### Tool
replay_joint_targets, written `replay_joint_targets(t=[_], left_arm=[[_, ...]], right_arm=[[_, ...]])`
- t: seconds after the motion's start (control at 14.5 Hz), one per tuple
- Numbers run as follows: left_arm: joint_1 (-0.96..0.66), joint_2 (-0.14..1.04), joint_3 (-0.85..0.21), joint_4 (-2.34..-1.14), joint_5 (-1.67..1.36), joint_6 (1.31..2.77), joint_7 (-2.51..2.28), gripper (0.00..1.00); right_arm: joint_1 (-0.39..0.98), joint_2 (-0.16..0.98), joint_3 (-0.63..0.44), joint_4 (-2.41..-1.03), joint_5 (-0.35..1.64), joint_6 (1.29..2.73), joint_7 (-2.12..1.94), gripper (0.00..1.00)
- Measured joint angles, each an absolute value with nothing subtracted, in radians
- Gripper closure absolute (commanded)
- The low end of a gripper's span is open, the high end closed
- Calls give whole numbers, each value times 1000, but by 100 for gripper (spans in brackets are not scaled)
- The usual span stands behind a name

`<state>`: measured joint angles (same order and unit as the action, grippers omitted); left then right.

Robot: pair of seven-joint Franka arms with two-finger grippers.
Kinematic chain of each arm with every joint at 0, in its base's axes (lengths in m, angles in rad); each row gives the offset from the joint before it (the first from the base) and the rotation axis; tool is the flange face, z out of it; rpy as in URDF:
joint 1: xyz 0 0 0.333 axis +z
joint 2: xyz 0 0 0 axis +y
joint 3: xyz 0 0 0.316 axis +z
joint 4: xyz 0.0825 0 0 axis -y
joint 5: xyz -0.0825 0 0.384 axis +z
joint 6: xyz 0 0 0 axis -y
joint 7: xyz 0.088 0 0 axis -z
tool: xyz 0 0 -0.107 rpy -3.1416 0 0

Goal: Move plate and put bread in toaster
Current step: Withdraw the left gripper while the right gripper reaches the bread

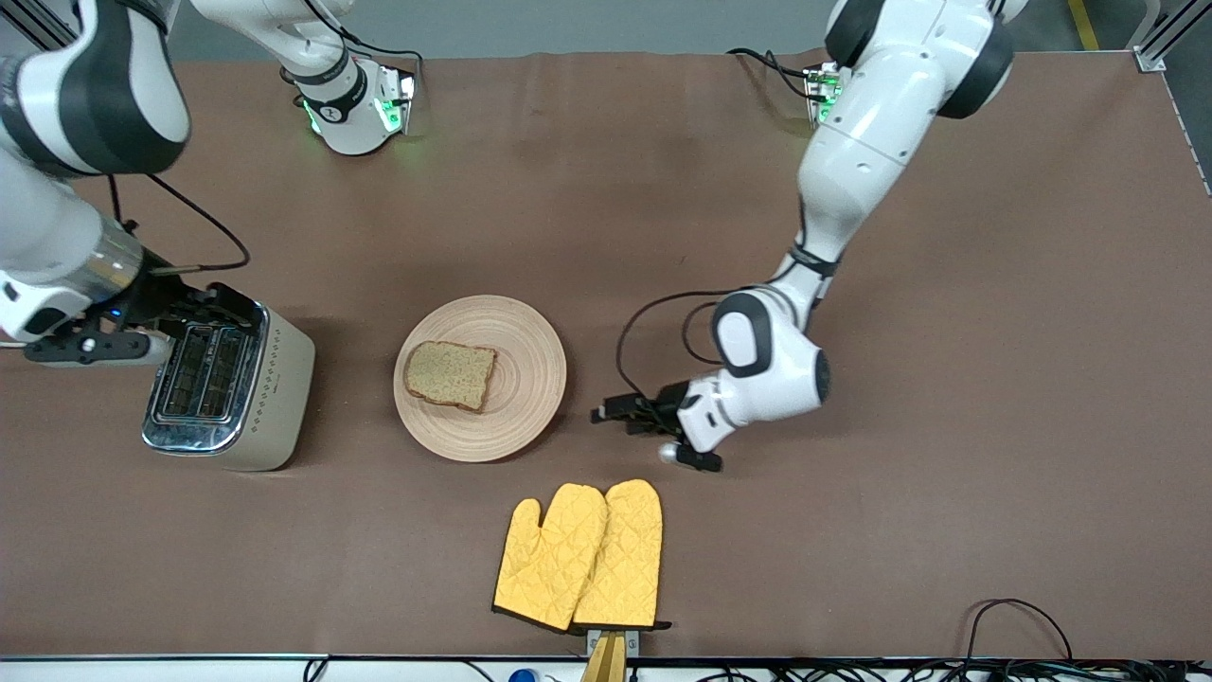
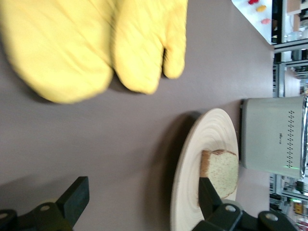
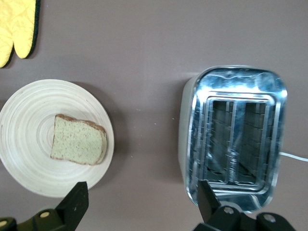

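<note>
The round light-wood plate (image 1: pixel 511 417) lies mid-table with the brown bread (image 1: pixel 451 375) flat on it. The chrome-topped toaster (image 1: pixel 227 384) stands toward the right arm's end of the table, both slots empty. My left gripper (image 1: pixel 611 415) is low over the table beside the plate's rim, on the left arm's side; it is open and holds nothing. In the left wrist view the left gripper (image 2: pixel 144 192) faces the plate (image 2: pixel 192 159) and the bread (image 2: pixel 220 171). My right gripper (image 1: pixel 222 308) hovers open over the toaster's farther end; the right wrist view shows the gripper (image 3: pixel 142 195) above toaster (image 3: pixel 236 139) and plate (image 3: pixel 29 159).
Two yellow oven mitts (image 1: pixel 579 557) lie near the table's front edge, nearer the front camera than the plate. A white power cord (image 3: pixel 293 156) leaves the toaster. Bare brown table lies between the toaster and the plate.
</note>
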<state>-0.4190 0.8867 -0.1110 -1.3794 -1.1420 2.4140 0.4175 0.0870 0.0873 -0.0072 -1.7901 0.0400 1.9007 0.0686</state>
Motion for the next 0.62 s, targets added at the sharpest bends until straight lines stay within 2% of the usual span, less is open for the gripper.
replay_joint_targets(t=[0.35,0.62], left_arm=[[-244,693,-108,-1482,-795,2210,321,0],[-92,553,-108,-1501,-489,2016,311,0]], right_arm=[[181,89,-6,-1914,41,2071,166,0],[256,110,-5,-1996,41,2180,268,0]])
